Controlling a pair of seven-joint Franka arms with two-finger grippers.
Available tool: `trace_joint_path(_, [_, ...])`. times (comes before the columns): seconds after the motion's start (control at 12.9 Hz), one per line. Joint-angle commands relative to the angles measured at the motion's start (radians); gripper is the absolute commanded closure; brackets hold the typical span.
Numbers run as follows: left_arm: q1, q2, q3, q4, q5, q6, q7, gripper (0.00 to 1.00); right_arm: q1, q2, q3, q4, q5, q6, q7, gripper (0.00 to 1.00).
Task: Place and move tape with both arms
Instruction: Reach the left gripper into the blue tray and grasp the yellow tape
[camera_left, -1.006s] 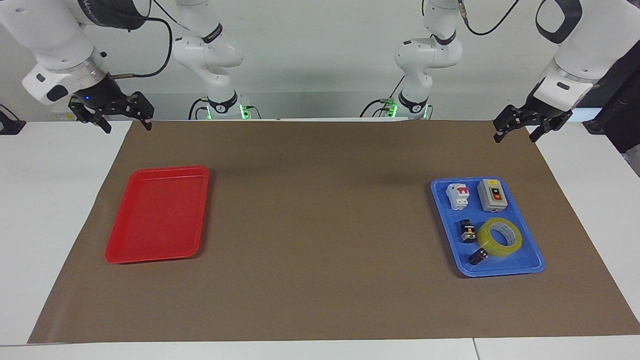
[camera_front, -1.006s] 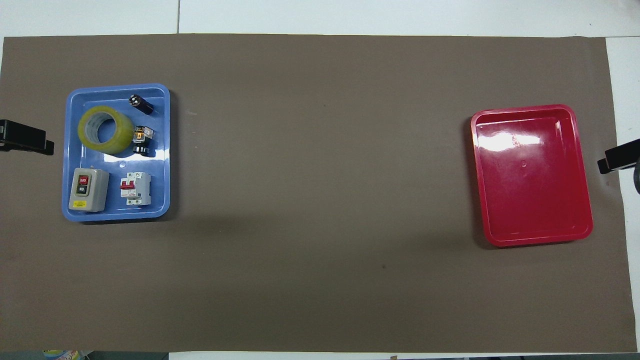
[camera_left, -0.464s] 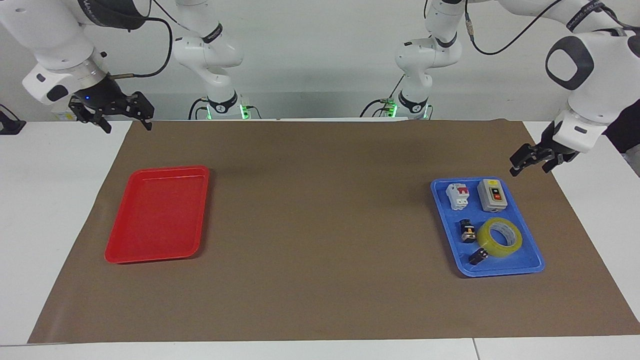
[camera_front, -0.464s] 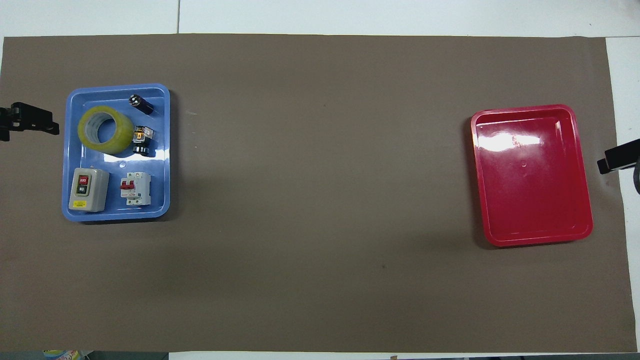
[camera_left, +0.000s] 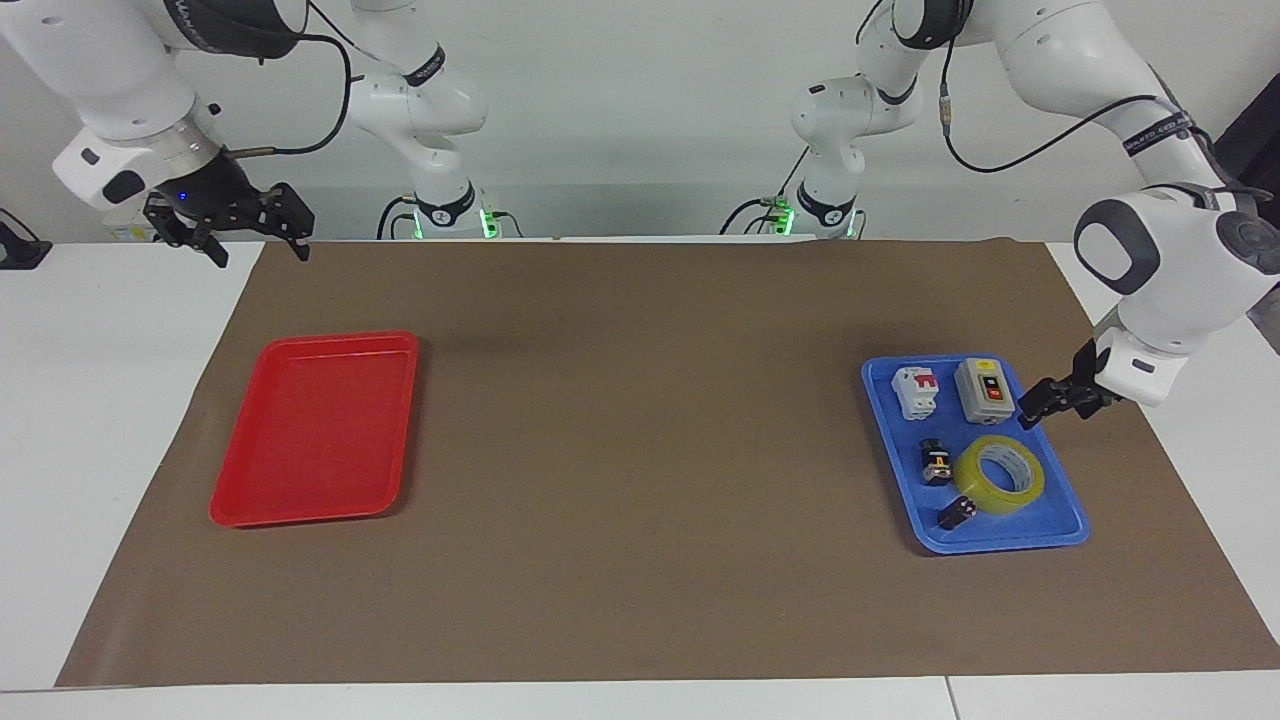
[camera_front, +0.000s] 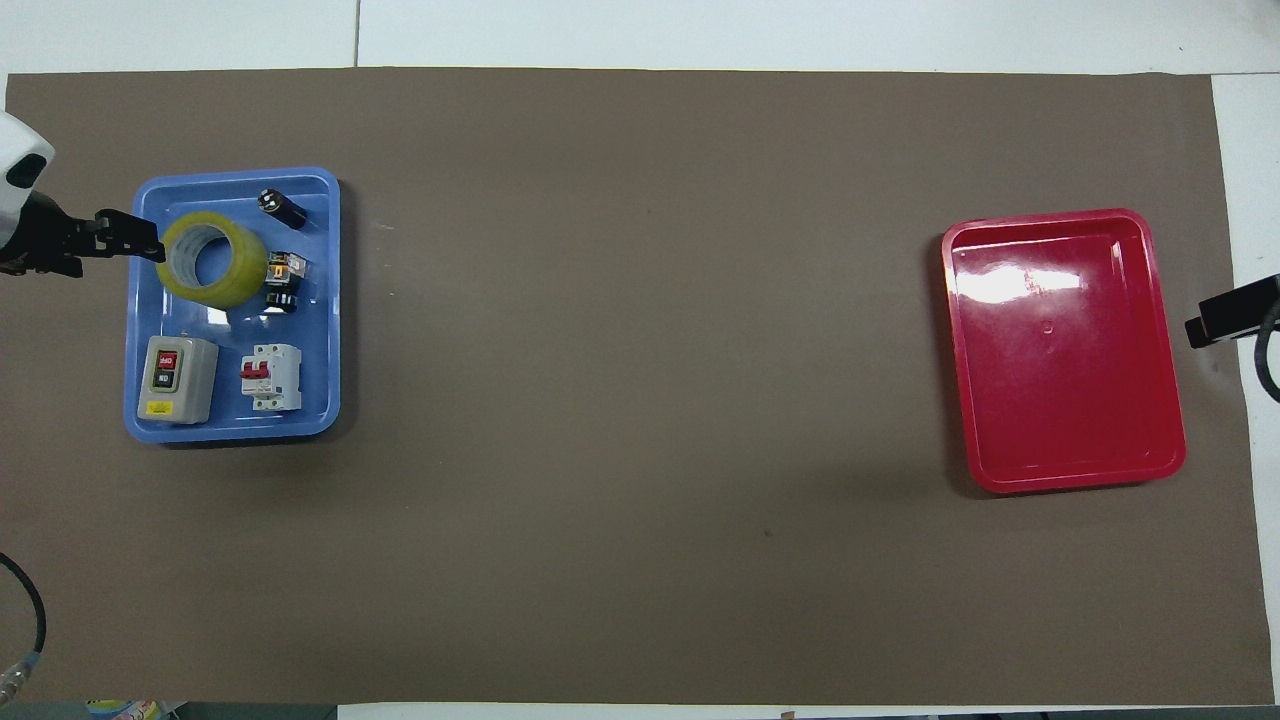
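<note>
Nearest the robots, the right gripper (camera_left: 250, 235) is hanging over the table edge at the right arm's end, its fingers apart and nothing between them; it has shifted only slightly over the last second, and this arm is waiting. The empty red tray (camera_left: 315, 430) is lying farther out at that same end.

At the left arm's end, the left gripper (camera_left: 1045, 403) is coming down and outward from its earlier place above the mat's corner and is now hanging over the rim of the blue tray (camera_left: 1010, 540), beside the grey push-button switch box (camera_left: 985, 390). Its fingers are standing apart and holding nothing.

Inside the tray, the white circuit breaker (camera_left: 917, 391) is sitting beside the switch box. Farther out, the tape (camera_left: 999, 475), a yellow translucent roll lying flat, is resting untouched beside a small black pushbutton part (camera_left: 936, 464) and another black part (camera_left: 956, 514).

The approach suggests that the first step, picking up the roll, is beginning; no grasp has been made yet, and the neighbouring black parts are leaving little room for the fingers.
</note>
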Motion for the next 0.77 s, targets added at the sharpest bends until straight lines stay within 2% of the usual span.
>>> trace_joint_path(0.0, [0.003,-0.027,-0.004,-0.075,0.000,0.067,0.000,0.00,-0.009,-0.021,0.007,-0.028,0.015,0.018,-0.014,0.00])
trace_joint_path(0.23, [0.008,-0.019,-0.004,-0.083,0.000,0.080,-0.004,0.00,-0.009,-0.021,0.007,-0.028,0.015,0.020,-0.012,0.00])
trace_joint_path(0.7, [0.008,0.080,-0.004,-0.081,0.000,0.196,-0.066,0.00,-0.007,-0.021,0.008,-0.028,0.015,0.018,-0.012,0.00])
